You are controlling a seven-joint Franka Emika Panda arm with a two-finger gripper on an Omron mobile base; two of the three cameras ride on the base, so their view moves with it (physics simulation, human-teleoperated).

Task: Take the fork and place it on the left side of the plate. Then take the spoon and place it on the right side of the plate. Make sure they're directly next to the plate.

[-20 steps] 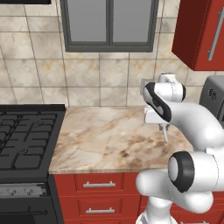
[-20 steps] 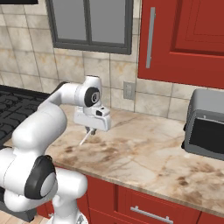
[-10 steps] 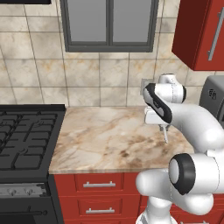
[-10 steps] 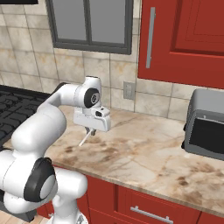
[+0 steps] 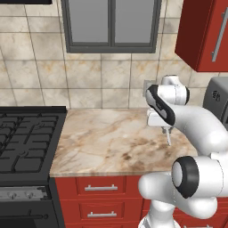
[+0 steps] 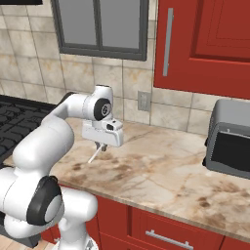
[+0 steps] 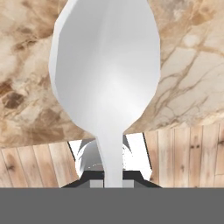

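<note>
At the far left of the left base view stands a black gas stove (image 5: 24, 142) with dark grates, its edge touching the beige marble-patterned table (image 5: 111, 142), which rests on red drawer fronts with silver handles (image 5: 102, 188). Behind the table rises a tan tiled wall with a grey-framed window (image 5: 111, 26). Farther right, the white robot arm bends over the table, and its claw (image 5: 166, 130) hangs above the stone surface, pinching the handle of the small white spoon (image 5: 168, 138), which points downward and slightly tilted, its bowl clear of the table. A red wall cabinet (image 5: 205, 33) hangs above at the right, with a grey toaster oven (image 5: 218, 100) under it.

In the right base view the claw (image 6: 101, 145) sits left of centre, its jaws pressed together on the spoon (image 6: 94, 155), which slants down toward the table (image 6: 171, 166); the toaster oven (image 6: 229, 141) stands well apart at the right.

In the hand view the spoon's pale bowl (image 7: 105, 65) looms large over the marble, the thin handle running down between the fingertips.
</note>
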